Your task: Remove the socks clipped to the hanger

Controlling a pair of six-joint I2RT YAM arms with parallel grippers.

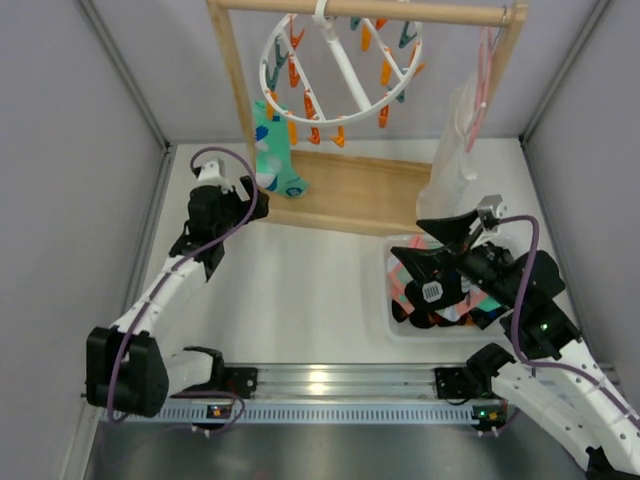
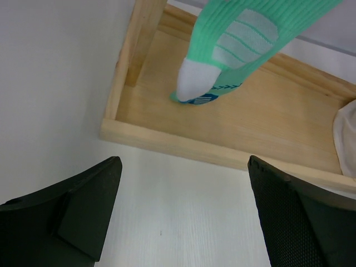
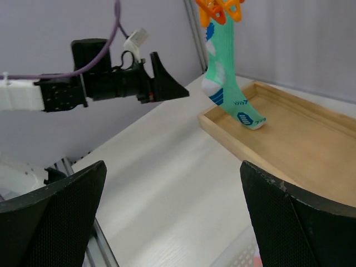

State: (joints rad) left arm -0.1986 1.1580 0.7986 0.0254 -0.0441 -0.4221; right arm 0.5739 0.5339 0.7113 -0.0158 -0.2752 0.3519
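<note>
Left gripper (image 2: 183, 222): jaws spread wide, nothing between them, nothing touched. It stands well above the white table just short of the near lip of the wooden tray base (image 2: 278, 122). Only the two black fingertips show in its own wrist view.

Beyond it, apart from the fingers, hangs one teal-mint sock (image 2: 233, 50), its white-and-blue toe clear of the tray floor. The sock's upper part is cut off at the top edge of that view.

Right gripper (image 3: 172, 222): jaws likewise fully apart and empty. From above it hovers over the white bin (image 1: 390, 330) and hides most of the contents. Loose socks (image 1: 405, 285) in pink, black and teal show only in scraps around the fingers.

The right wrist view shows the orange clothespins (image 3: 219, 8) gripping the sock's cuff, with the ring above them out of frame.

The top view shows the round hanger (image 1: 340, 70) hooked on the rod of the rack frame (image 1: 235, 90), its other pegs bare. To the right hang a white garment (image 1: 455, 150) and a pink clothes hanger (image 1: 487, 70), partly overlapping.
</note>
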